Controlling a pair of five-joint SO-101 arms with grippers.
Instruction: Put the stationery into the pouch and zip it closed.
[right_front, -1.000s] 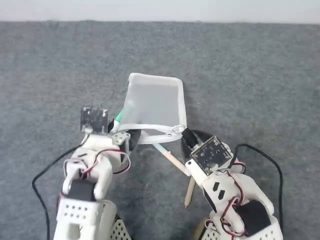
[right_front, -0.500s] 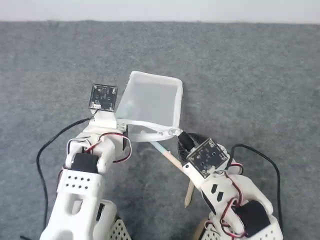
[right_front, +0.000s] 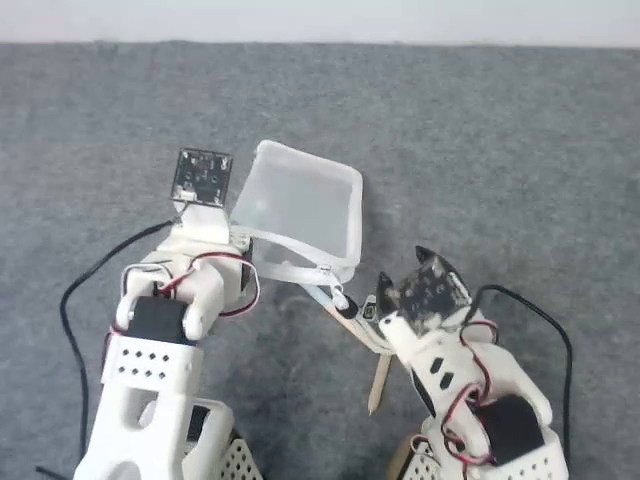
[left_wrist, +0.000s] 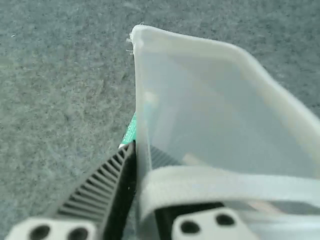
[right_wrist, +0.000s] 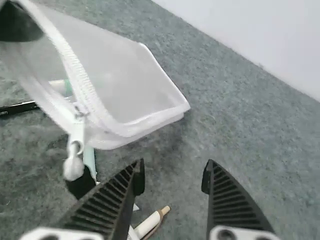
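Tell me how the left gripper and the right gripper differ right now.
The left gripper is shut on the edge of the pouch; the right gripper is open and holds nothing. The left gripper touches the pouch, while the right gripper hangs apart from it, near the zipper pull. Both have black ribbed fingers.

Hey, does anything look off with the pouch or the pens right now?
Yes. The pouch hangs tilted, pinched at one edge by the left gripper, while a pen and a pencil appear to lie outside it on the carpet, beside the open right gripper.
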